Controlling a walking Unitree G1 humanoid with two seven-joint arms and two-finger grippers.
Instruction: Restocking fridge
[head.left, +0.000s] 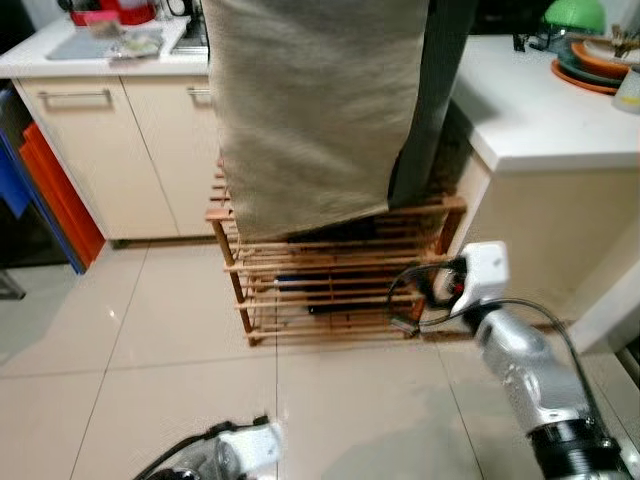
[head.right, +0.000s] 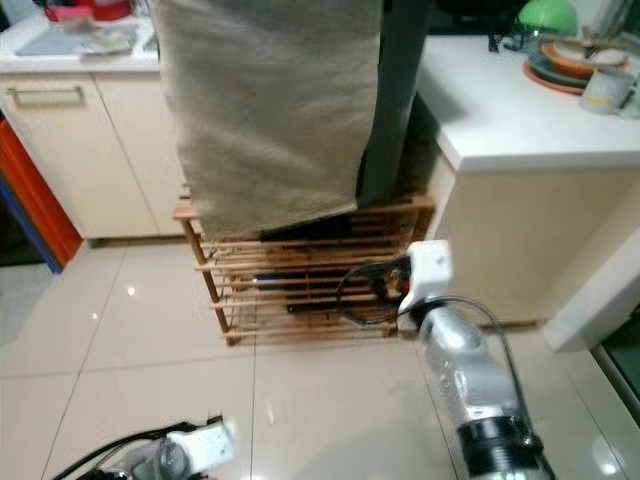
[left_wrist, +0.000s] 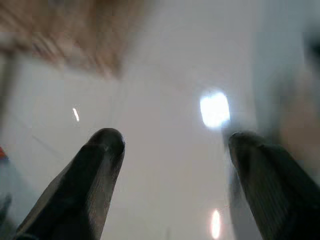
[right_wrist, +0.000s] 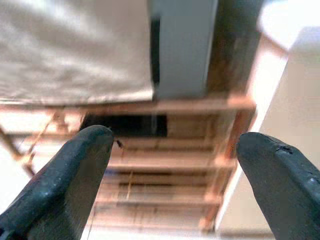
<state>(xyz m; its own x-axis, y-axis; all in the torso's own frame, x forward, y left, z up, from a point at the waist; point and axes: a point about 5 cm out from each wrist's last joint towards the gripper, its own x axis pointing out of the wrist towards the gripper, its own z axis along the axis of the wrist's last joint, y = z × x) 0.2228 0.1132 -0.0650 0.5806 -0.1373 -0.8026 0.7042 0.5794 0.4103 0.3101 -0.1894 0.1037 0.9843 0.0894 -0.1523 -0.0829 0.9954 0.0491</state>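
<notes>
Wooden rack (head.left: 330, 280) under beige cloth (head.left: 310, 110) close ahead of right gripper (right_wrist: 170, 165), fingers spread and empty; no fridge recognisable, snagging slats likely if extended further.

Your head cameras look steeply down at the wooden rack (head.left: 330, 275) from nearby, both sharing it. Your right wrist camera faces the rack close up; your left wrist camera faces the blurred floor (left_wrist: 165, 150) beside it.
</notes>
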